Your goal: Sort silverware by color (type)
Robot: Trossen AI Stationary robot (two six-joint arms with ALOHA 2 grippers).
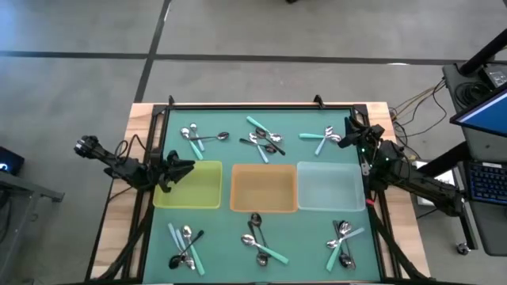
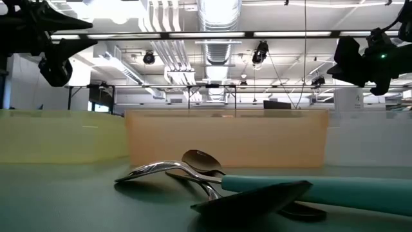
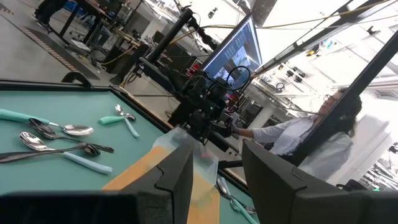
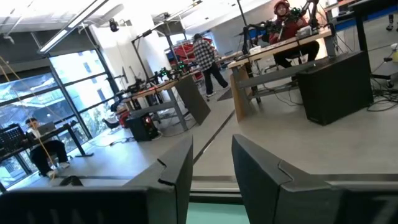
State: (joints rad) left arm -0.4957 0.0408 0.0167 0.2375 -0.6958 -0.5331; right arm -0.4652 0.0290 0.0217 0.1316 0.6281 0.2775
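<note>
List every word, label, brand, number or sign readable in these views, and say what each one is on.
No text can be read in any view.
Monitor beyond the table, left wrist view: screen content too blurred to read.
Laptop screen at the right edge, high view: too small to read.
Yellow tray, orange tray, clear tray and spoons: no markings visible.
</note>
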